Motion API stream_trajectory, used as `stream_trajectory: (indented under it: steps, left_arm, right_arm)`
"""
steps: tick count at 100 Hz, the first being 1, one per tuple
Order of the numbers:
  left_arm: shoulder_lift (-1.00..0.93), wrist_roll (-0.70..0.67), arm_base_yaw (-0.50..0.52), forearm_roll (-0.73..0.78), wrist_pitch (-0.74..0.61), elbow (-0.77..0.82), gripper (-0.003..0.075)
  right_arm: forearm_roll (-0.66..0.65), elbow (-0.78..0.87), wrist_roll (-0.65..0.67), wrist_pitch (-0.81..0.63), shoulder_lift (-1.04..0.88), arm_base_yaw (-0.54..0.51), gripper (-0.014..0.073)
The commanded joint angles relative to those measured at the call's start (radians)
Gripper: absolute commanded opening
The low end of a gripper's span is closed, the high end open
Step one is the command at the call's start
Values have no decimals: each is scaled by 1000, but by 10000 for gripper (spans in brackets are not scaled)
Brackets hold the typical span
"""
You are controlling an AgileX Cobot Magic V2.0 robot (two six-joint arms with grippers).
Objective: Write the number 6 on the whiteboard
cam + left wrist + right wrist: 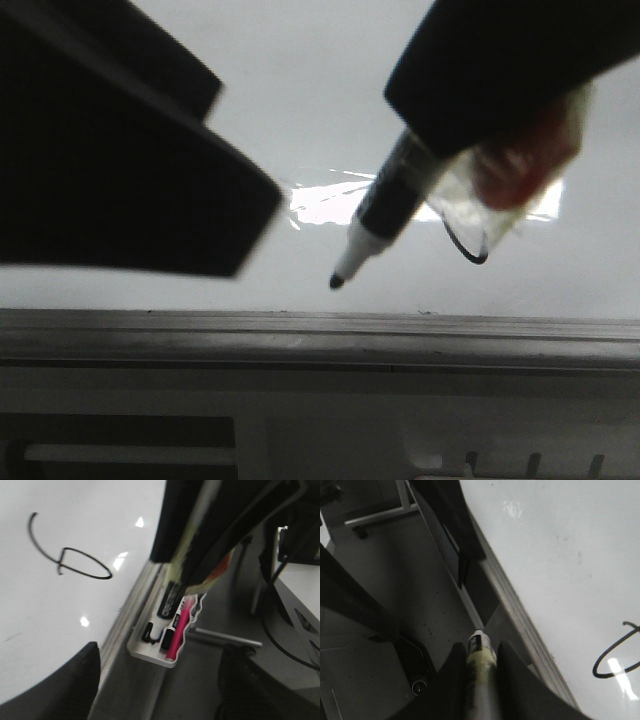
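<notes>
The whiteboard [300, 80] fills the front view, with its grey frame edge [320, 335] below. My right gripper [470, 100] is shut on a black-and-white marker [385, 205]. The marker's black tip is over bare board just above the frame; I cannot tell if it touches. A curve of the number 6 [468, 252] shows behind the marker. The whole 6 [70, 560] shows in the left wrist view on the whiteboard [50, 610]. Its loop [615, 660] also shows in the right wrist view, beside my right gripper [480, 650]. My left gripper [165, 695] is open and empty beside the board.
A white tray [150, 652] on the board's frame holds a pink marker [177, 630] and black markers. A bright glare streak [320, 200] lies on the board. A grey-white slotted panel [330, 430] sits below the frame. Cables [272, 605] hang off to the side.
</notes>
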Motion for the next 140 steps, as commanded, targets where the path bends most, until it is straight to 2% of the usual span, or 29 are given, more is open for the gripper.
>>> stream_trajectory:
  steps: [1, 17, 42, 49, 58, 74, 91, 100, 106, 112, 113, 114, 118, 124, 130, 140]
  left_arm:
    - [71, 8, -36, -17, -65, -62, 388]
    - [133, 8, -44, -46, -83, -76, 353]
    - [137, 8, -44, -85, -104, -76, 353]
    - [137, 8, -44, -99, -104, -76, 333]
    - [137, 8, -44, -104, -104, -76, 247]
    - [137, 8, -44, -104, -104, -76, -20]
    - [137, 8, -44, -106, -105, -76, -19]
    - [137, 8, -44, -122, -108, -76, -19]
    - [137, 8, -44, -143, -115, -76, -19]
    - [137, 8, -44, -177, -127, -76, -19]
    - [137, 8, -42, -184, -129, -76, -19]
    - [137, 8, -42, -188, -130, -76, -19]
    - [137, 8, -42, -209, -146, -75, -19]
    - [137, 8, -42, -241, -175, -68, -19]
    - [137, 8, -42, -292, -214, -53, -19]
    - [137, 8, -42, -407, -328, -14, -19]
  right_arm:
    - [1, -26, -18, -22, -3, 8, -71]
    - [65, -26, -35, -27, -3, 41, -71]
    - [67, -26, -43, -100, -3, 107, -71]
    - [67, -26, -43, -102, -3, 111, -71]
    - [71, -26, -43, -98, -3, 111, -71]
    - [74, -26, -43, -98, -3, 111, -71]
    - [82, -26, -43, -95, -3, 111, -66]
    - [82, -26, -43, -89, -3, 111, 27]
    - [82, -26, -43, -87, -3, 109, 146]
    - [82, -32, -7, -91, -4, 109, 309]
    - [82, -33, -4, -91, -4, 109, 363]
    - [82, -37, -1, -91, -7, 109, 363]
    - [66, -46, 4, -89, -16, 109, 463]
    - [31, -63, 10, -87, -35, 109, 560]
    - [-15, -79, 35, -87, -64, 103, 569]
    - [-131, -84, 111, -76, -139, 81, 512]
